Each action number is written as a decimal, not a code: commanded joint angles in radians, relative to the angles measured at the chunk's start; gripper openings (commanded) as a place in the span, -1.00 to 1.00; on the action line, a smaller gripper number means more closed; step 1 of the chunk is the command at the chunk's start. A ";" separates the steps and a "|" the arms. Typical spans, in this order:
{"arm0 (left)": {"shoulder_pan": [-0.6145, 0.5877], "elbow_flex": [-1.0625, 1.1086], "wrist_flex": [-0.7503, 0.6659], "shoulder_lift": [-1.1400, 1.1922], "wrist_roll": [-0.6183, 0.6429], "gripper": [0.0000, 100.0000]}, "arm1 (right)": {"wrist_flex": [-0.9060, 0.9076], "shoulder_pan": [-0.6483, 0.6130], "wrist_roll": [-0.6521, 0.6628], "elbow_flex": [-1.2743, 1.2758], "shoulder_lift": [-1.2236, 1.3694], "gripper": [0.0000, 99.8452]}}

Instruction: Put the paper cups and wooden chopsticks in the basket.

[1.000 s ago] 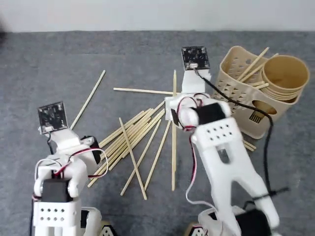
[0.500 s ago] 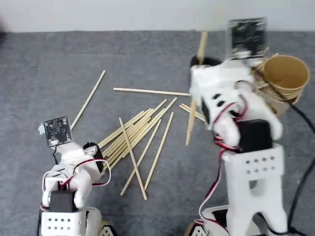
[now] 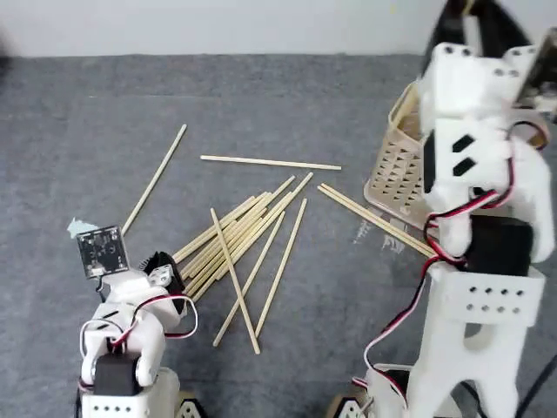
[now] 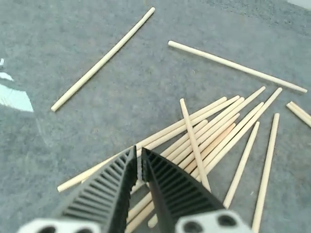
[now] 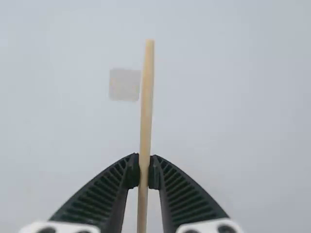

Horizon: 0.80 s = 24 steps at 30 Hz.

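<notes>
Transfer into the basket (image 3: pixel 393 170) appeared to be the step in hand. From the high view, the right arm (image 3: pixel 474 174) stood raised over that basket at the far right of the counter (image 3: pixel 261 96). The loose chopsticks (image 3: pixel 239 233) lay fanned at mid-counter, well apart from it, and the left gripper (image 3: pixel 164 268) sat at their near end. From the left wrist view, the left gripper (image 4: pixel 139 156) was clenched on nothing, its tips poised just above the loose chopsticks (image 4: pixel 214 128). From the right wrist view, the right gripper (image 5: pixel 144 170) was grasping a single chopstick (image 5: pixel 146 97), which stood straight out between the jaws against a plain pale backdrop. The next move, I judged, called for tipping that stick down over the basket's mouth and releasing it, after which the heap remained to be cleared.
</notes>
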 commanded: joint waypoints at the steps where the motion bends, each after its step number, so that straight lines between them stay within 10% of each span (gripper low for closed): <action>1: -0.008 0.015 -0.020 -0.055 -0.006 -0.97 | -0.071 0.041 0.012 -0.052 -0.001 -0.98; 14: -0.008 0.021 -0.021 -0.049 -0.006 -0.97 | -0.105 0.102 0.014 0.106 0.162 -0.98; 24: -0.008 0.019 -0.025 -0.049 -0.008 -0.97 | -0.007 0.025 0.075 0.195 0.056 -0.56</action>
